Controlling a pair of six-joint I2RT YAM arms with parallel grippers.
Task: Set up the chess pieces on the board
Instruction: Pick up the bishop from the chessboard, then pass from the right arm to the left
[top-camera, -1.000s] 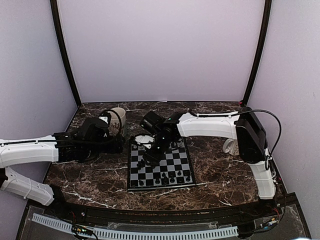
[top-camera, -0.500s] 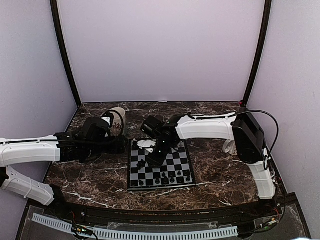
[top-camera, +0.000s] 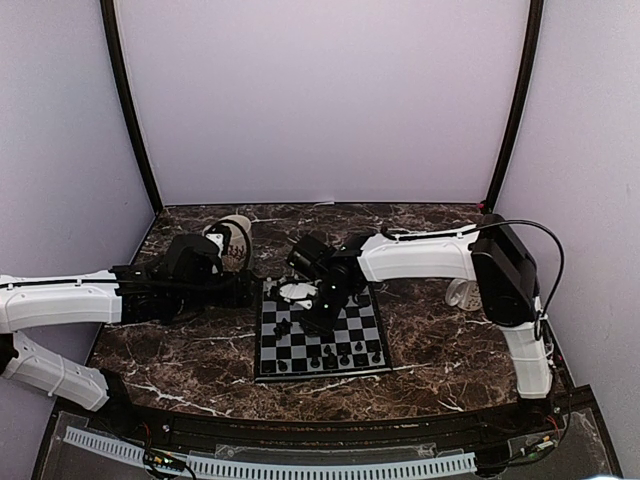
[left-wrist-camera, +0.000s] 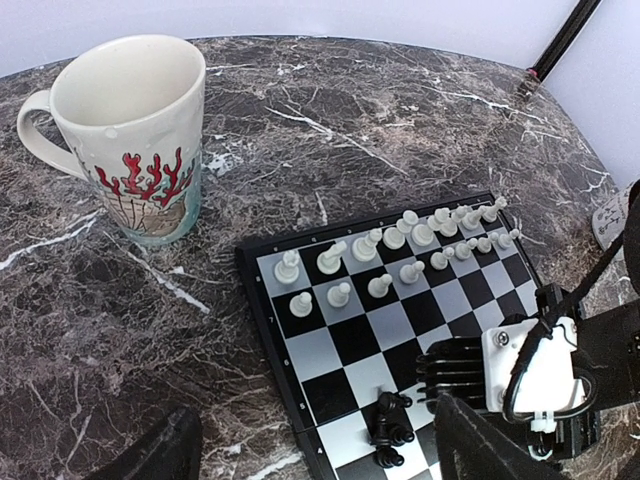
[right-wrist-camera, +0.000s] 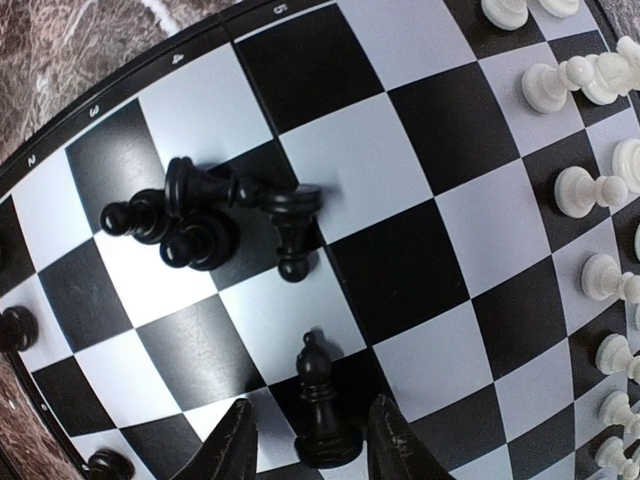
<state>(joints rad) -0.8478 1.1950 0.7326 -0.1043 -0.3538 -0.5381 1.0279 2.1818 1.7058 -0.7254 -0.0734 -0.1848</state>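
The board (top-camera: 322, 374) lies mid-table. White chess pieces (left-wrist-camera: 420, 235) stand in two rows along its far edge. A few black pieces (right-wrist-camera: 200, 215) lie tipped in a heap near the board's left side, also in the left wrist view (left-wrist-camera: 392, 430). More black pieces (top-camera: 340, 358) stand on the near rows. My right gripper (right-wrist-camera: 315, 445) is low over the board, open, its fingers either side of a tipped-over black bishop (right-wrist-camera: 322, 420) with gaps on both sides. My left gripper (left-wrist-camera: 320, 465) is open and empty, hovering at the board's left edge.
A white mug with red coral print (left-wrist-camera: 135, 140) stands on the dark marble table, left of the board's far corner. A white object (top-camera: 462, 293) sits to the right by the right arm. Grey walls enclose the table.
My right gripper has shifted slightly right and nearer over the board. My left arm has edged a little toward the board.
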